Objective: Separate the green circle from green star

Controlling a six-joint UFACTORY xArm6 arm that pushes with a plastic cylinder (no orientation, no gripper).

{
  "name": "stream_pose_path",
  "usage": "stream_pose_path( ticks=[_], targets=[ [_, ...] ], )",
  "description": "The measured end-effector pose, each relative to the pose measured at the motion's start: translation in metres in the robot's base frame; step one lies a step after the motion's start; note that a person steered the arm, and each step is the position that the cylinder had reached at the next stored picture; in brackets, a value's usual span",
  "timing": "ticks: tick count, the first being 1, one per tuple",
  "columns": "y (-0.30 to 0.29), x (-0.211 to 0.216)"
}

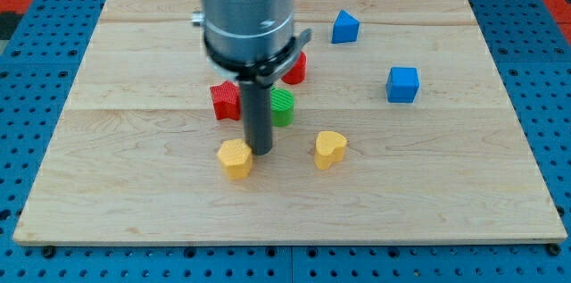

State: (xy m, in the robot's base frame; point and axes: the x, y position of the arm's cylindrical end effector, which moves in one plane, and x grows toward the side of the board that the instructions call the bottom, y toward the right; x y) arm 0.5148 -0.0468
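Tip (pixel 260 152) rests beside the yellow block (pixel 235 159), below the green circle (pixel 282 106); no jaws, nothing held.

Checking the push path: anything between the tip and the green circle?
Nothing visible. My tip sits just below the green circle, beside the yellow block at the view's left. The rod covers the circle's left side, so the green star cannot be seen.

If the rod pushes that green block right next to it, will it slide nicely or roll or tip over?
The green block looks squat with a flat top, so it will probably slide on the wooden board rather than tip or roll. Its rounded side may let it slip off my tip, which sits just toward the view's bottom-left of it. It looks like rigid plastic, likely light.
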Motion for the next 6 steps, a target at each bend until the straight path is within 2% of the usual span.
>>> stream_pose_path(
  ticks=[1,2,3,4,6],
  targets=[
    [-0.016,0.007],
    [-0.015,-0.011],
    [0.018,-0.06],
    [0.065,-0.062],
    [0.125,-0.04]
  ],
)
